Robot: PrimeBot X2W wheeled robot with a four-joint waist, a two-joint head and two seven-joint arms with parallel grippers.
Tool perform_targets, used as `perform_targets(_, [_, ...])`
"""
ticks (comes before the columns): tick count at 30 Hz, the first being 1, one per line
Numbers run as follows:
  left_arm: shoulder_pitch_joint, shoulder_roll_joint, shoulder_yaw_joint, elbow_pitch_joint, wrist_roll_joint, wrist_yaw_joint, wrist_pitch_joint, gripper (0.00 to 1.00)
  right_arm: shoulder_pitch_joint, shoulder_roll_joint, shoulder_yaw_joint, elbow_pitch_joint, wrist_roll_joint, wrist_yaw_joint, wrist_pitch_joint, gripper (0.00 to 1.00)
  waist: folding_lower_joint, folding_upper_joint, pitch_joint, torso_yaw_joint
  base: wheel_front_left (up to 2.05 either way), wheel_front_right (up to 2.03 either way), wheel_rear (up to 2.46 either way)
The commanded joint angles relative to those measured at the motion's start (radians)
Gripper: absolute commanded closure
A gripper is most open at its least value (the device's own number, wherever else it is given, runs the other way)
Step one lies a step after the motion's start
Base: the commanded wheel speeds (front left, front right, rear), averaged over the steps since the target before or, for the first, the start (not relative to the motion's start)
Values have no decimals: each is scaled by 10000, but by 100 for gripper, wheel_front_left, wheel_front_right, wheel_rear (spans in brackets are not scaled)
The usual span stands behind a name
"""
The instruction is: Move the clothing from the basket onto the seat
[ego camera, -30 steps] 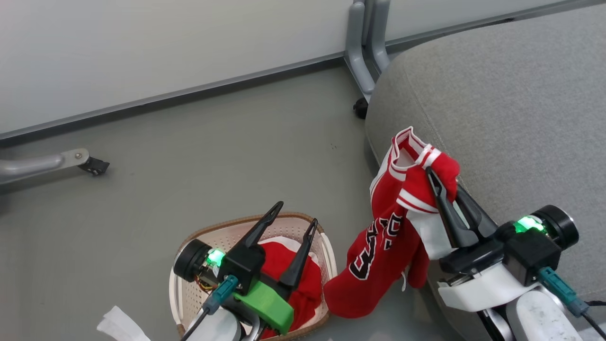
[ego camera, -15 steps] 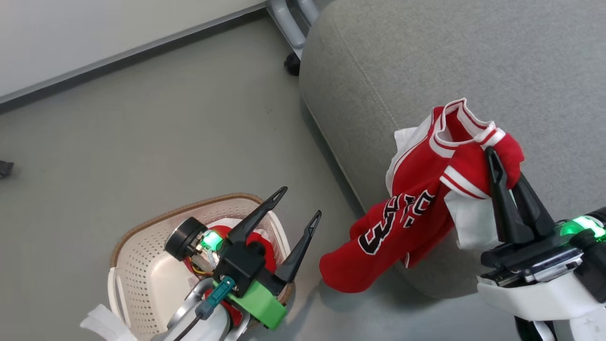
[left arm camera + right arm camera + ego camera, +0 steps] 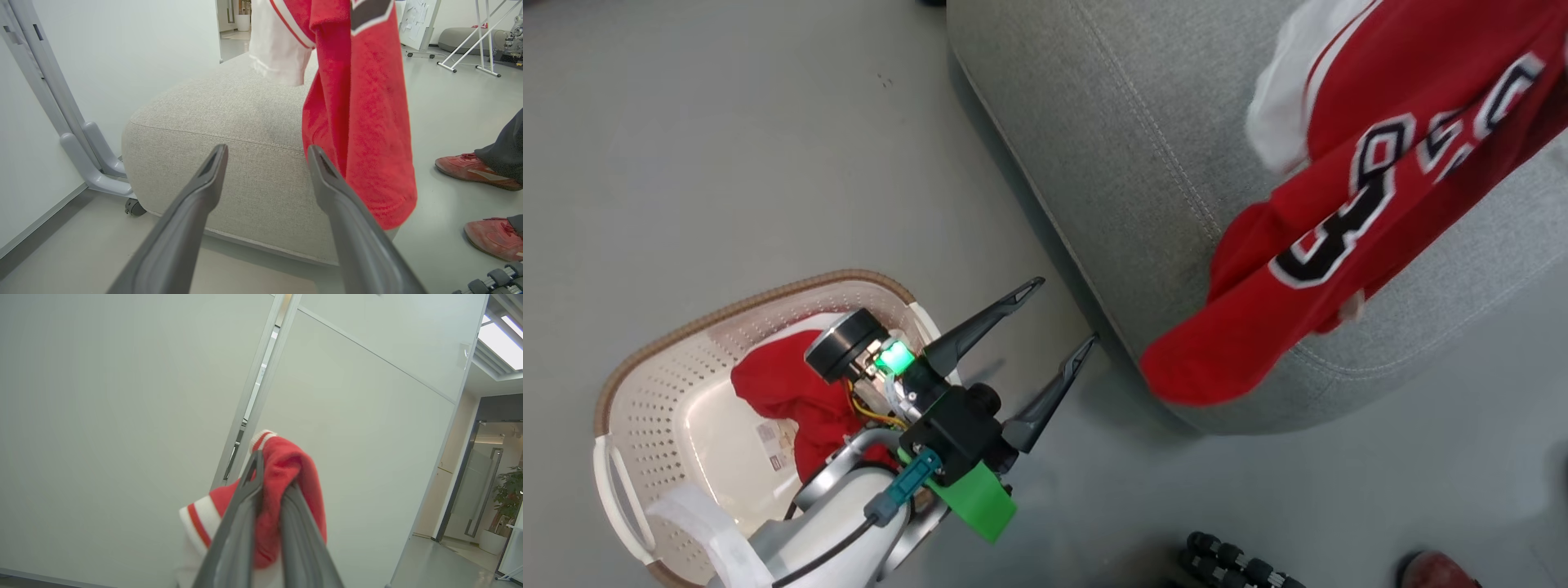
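Note:
The red jersey (image 3: 1380,188) with black-and-white lettering hangs over the near corner of the light-grey seat (image 3: 1111,147), its lower end drooping past the seat's edge. In the right wrist view my right gripper (image 3: 273,473) is shut on a bunched red fold of the jersey (image 3: 286,465), held up high before a pale wall. A plainer red garment (image 3: 784,392) lies inside the cream basket (image 3: 727,306) on the floor. My left gripper (image 3: 1064,310) stands open and empty just right of the basket, fingers pointing at the seat (image 3: 229,114) and the hanging jersey (image 3: 359,106).
A person's red shoes (image 3: 470,171) stand on the floor right of the seat. A dark ribbed object (image 3: 1233,563) lies at the bottom edge. A grey frame leg with a castor (image 3: 81,143) stands by the wall, left of the seat.
The head camera has swung right and down. My right gripper has carried the jersey up and further over the seat, out of the head view. My left gripper stays open near the basket.

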Motion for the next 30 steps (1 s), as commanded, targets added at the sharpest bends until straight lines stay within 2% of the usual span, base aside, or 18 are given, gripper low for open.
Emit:
perform_targets(1, [-297,181,-39,-113,8,-23,95,0,-694,-259,-290,220,69,-10,-3,100,-1,-1,1101,-6,0,0,0])
perform_targets(7, [-1016,499,-275,-461,-78,-81,457,0,-3242,-1526,-1275,1911,-177,-12,-3,100,-1,-1,2017,651,0,0,0])
perform_targets(12, [-1282,503,-292,-509,-100,-49,410,0,-3825,-1794,-1583,3687,-345,-12,-3,100,-1,-1,2448,1095,0,0,0])
perform_targets(16, [-1273,394,-371,-396,-126,7,286,0,-3338,-1393,-1725,4828,-575,-12,-3,100,-1,-1,2572,1263,0,0,0])
perform_targets(19, [-1216,231,-388,-277,-255,90,156,0,-2602,-967,-1770,5449,-1228,-12,-2,100,-1,-1,2541,1350,0,0,0])
perform_targets(24, [-898,-185,-144,168,-637,367,-155,0,-986,143,-2060,6636,-2005,-12,-4,100,-1,-1,2128,1526,0,0,0])
perform_targets(25, [-829,-272,-109,239,-701,426,-211,0,-691,282,-2127,6753,-2121,-12,-2,91,-1,-1,2008,1566,0,0,0])
perform_targets(26, [-748,-385,-50,326,-794,506,-265,0,-401,520,-2493,6710,-2288,-15,-4,1,-1,-1,1826,1615,0,0,0])
perform_targets(30, [-399,-713,264,507,-909,947,-400,0,627,1728,-3646,6165,-2422,-12,-2,0,-1,-1,1126,1754,0,0,0])
